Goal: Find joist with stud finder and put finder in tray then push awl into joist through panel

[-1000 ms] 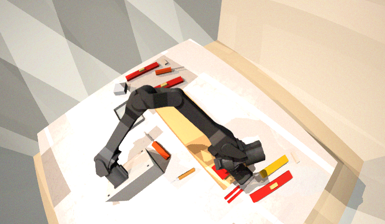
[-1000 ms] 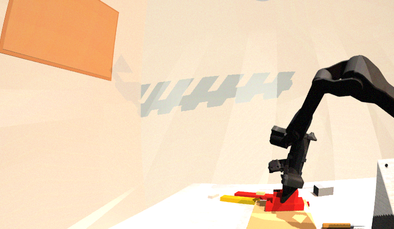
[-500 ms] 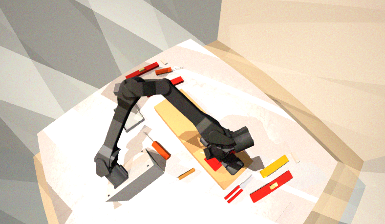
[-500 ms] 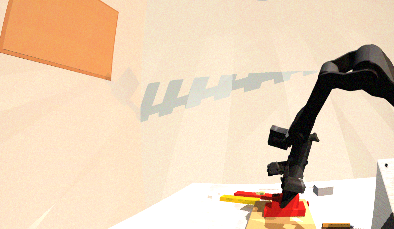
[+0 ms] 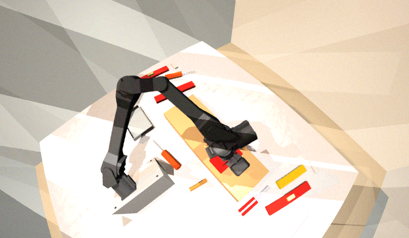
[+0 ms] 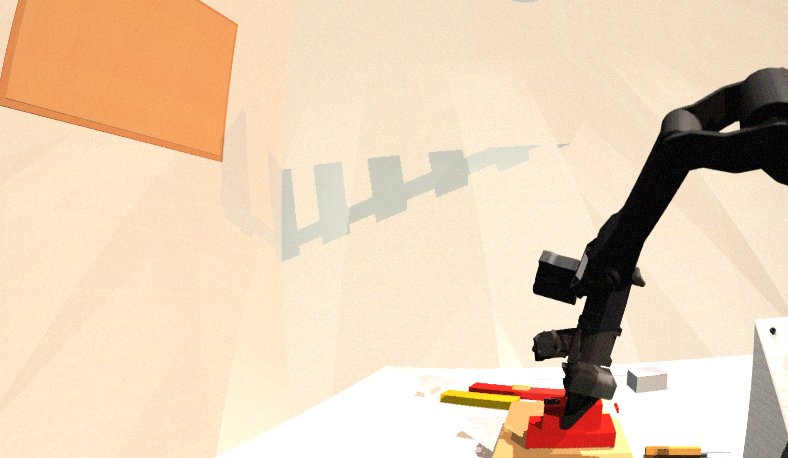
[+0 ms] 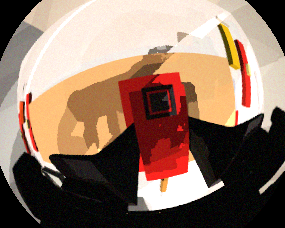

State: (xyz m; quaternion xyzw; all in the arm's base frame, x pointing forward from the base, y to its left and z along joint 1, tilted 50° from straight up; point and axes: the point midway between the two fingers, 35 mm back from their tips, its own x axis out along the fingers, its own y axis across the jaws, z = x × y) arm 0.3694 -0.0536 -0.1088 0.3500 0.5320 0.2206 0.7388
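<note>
My gripper (image 5: 228,162) (image 6: 577,416) (image 7: 157,121) is shut on the red stud finder (image 5: 218,164) (image 6: 570,438) (image 7: 165,136), whose square dark window faces the wrist camera. The stud finder is upright at the near-right part of the tan floor panel (image 5: 182,121) (image 7: 215,75), on it or just above; the exact contact is hard to see. No joist shows. The awl (image 5: 198,185) (image 6: 672,451), with a light orange handle and thin spike, lies on the table beside the panel. The shallow grey tray (image 5: 139,120) stands left of the panel, empty, partly behind the arm.
An orange-red screwdriver (image 5: 171,159) lies between the grey base block (image 5: 144,194) and the panel. Red-handled pliers (image 5: 248,206), a yellow bar (image 5: 290,176) and a red level (image 5: 276,205) lie past the panel's right end. More red tools and another screwdriver (image 5: 173,75) lie at the back.
</note>
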